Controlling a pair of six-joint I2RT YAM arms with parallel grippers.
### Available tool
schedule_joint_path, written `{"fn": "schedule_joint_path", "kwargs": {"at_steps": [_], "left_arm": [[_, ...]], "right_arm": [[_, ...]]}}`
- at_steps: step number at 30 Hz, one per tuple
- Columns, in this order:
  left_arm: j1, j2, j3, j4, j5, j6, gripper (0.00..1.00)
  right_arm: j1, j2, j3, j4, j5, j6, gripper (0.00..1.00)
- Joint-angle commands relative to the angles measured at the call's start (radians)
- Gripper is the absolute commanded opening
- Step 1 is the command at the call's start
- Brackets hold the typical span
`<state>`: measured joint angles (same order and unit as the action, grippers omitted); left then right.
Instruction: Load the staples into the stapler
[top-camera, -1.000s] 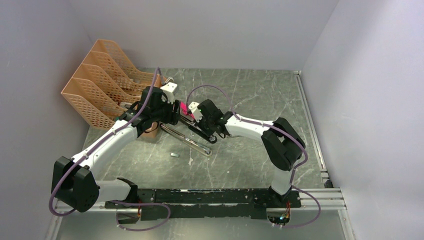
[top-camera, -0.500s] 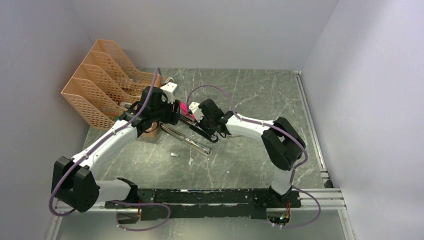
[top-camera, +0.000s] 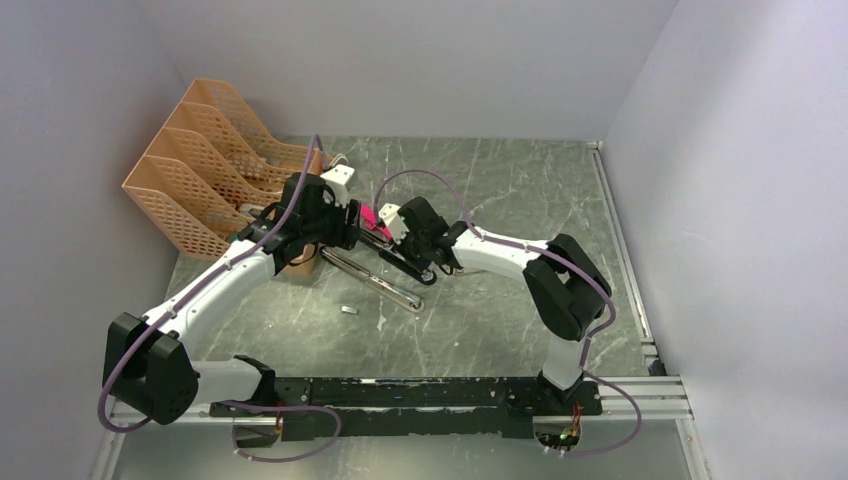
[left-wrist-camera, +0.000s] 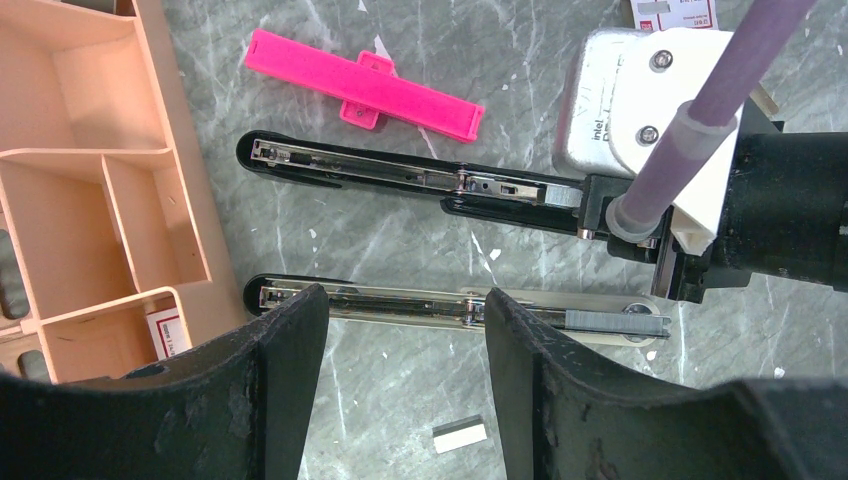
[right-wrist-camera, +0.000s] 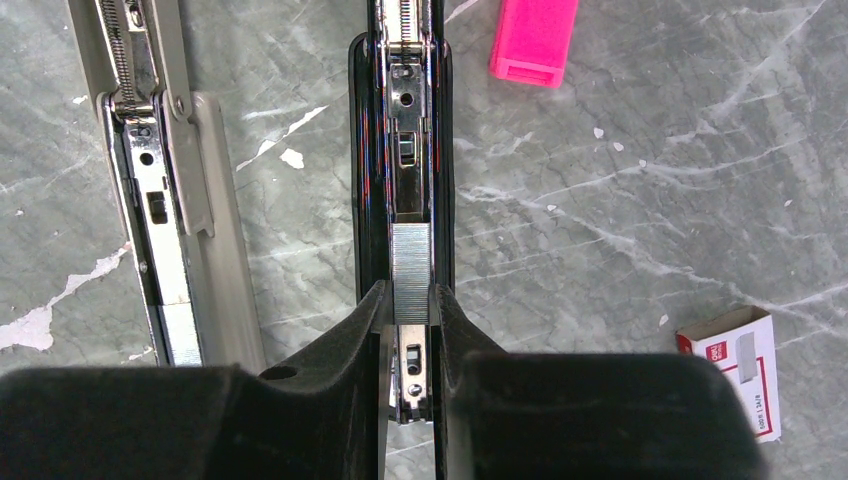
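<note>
Right jaws clamped on the staples (right-wrist-camera: 411, 272) over the stapler (right-wrist-camera: 404, 150) rail; left jaws stood apart above a second, silver stapler.

We find both arms reaching to mid-table, the left gripper (top-camera: 342, 242) and right gripper (top-camera: 404, 256) close together over two staplers (top-camera: 388, 287), which lie folded open. A pink piece (top-camera: 368, 214) shows between them. Loose staples (top-camera: 348, 310) lie nearer the bases. A rack (top-camera: 200, 170) stands rear left.
</note>
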<state>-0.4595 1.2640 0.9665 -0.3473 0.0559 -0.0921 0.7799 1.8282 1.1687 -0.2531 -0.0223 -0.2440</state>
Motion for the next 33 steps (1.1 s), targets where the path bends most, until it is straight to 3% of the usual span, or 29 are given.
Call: {"fn": "schedule_joint_path", "kwargs": {"at_steps": [1,21,33], "left_arm": [[0.005,-0.021,-0.005,0.024,-0.011,0.012,0.63],[0.005,-0.025,-0.005,0.022,-0.013,0.012,0.64],[0.005,-0.026,-0.003,0.022,-0.013,0.012,0.64]], "right_arm": [[-0.013,0.016,-0.019,-0.073,0.012,0.008,0.19],[-0.024,-0.042,-0.041,-0.012,-0.026,0.04,0.34],[-0.038,-0.207,-0.159,0.215,-0.045,0.111,0.38]]}}
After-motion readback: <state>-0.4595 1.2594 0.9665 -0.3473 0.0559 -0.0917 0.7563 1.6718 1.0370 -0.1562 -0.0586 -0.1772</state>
